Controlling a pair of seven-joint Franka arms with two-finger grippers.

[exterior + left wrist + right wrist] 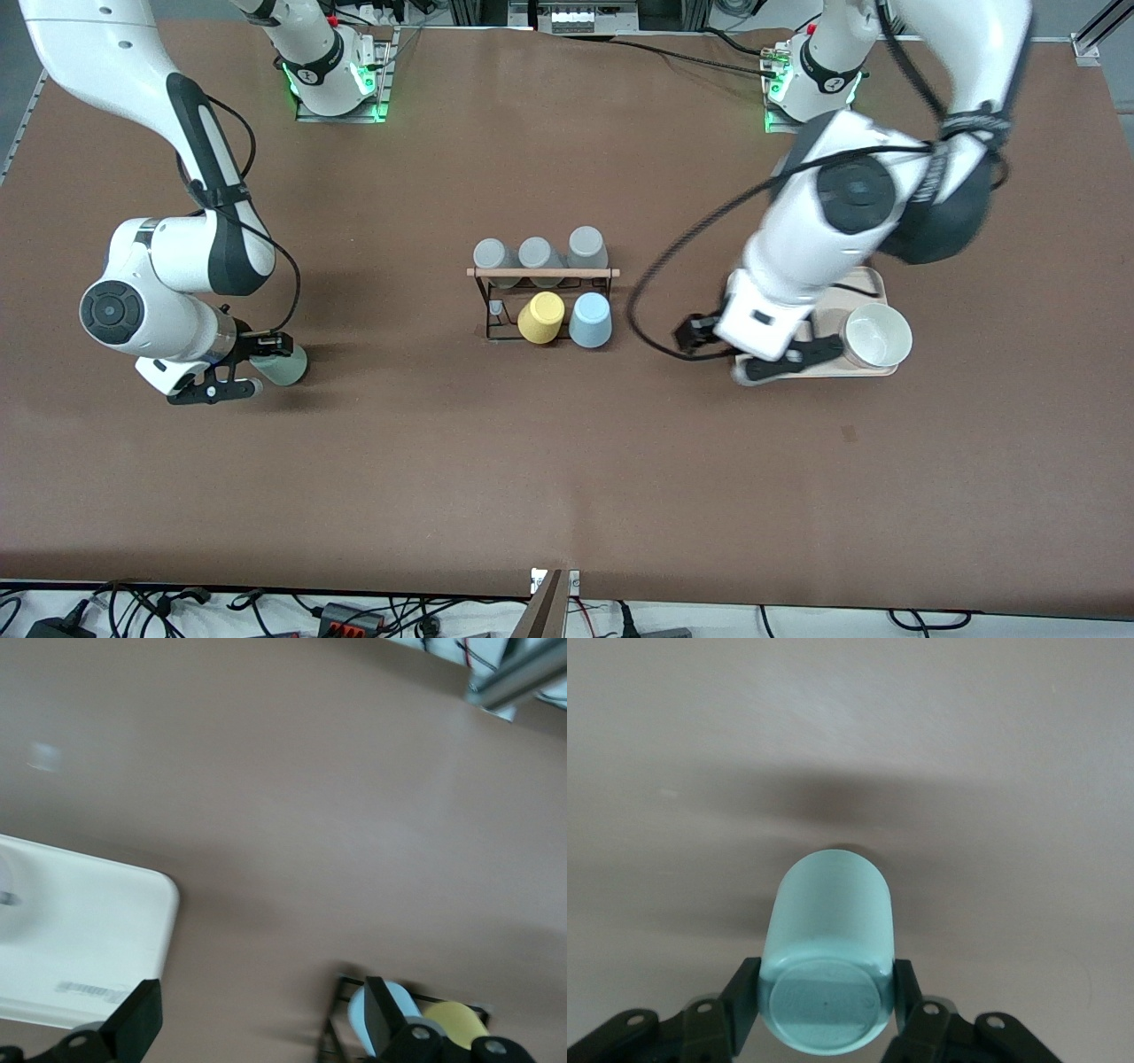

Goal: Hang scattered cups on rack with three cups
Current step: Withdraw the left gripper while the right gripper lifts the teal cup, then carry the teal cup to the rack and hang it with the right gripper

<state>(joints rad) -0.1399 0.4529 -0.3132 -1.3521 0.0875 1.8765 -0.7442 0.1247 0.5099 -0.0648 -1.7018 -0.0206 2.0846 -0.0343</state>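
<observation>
Mint green cup (282, 365) sits clamped between the jaws of my right gripper (251, 366), toward the right arm's end of the table. My left gripper (769, 352) hangs over the cream tray (873, 282), jaws spread wide with nothing between them; one white bowl (877, 336) sits beside them. Rack (542, 297) carries five cups: three grey cups (538, 253), one yellow cup (540, 317), one light blue cup (590, 320).

No legible txt, labels or nos. anywhere.
</observation>
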